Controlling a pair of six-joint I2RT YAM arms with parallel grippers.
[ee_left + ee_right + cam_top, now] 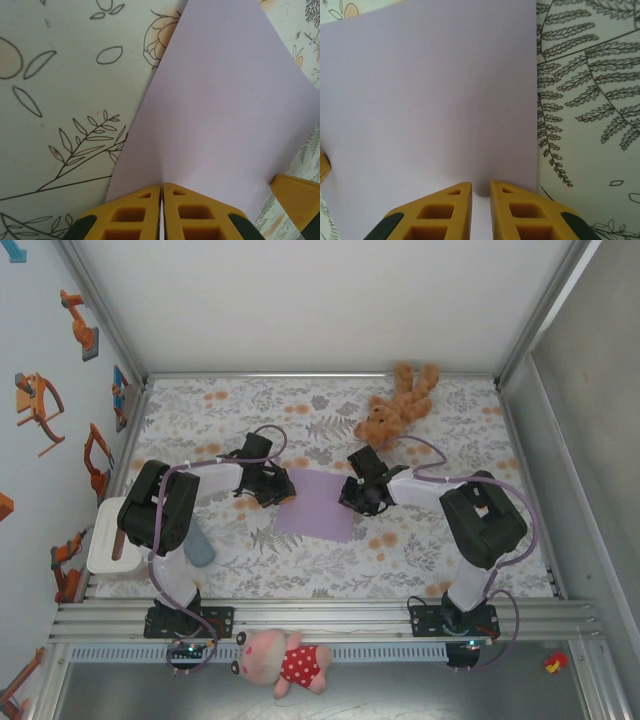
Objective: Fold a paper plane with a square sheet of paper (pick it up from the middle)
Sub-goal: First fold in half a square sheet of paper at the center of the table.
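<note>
I am looking at the square sheet of paper (315,505), which is lying on the tabletop (450,550) near the teddy bear (397,403), on the side toward the arm bases. The left gripper (161,200) is pinching the edge of the sheet farther from the teddy bear. Its jaws are pressed together with the paper between them. The right gripper (481,192) is sitting at the edge nearer the teddy bear, with a narrow gap between its jaws, and I cannot tell if it is really gripping. I am judging the sheet to be very light, thin and limp, and easy to crumple or tear. So I am planning to hold it gently, near the middle of each edge.
</note>
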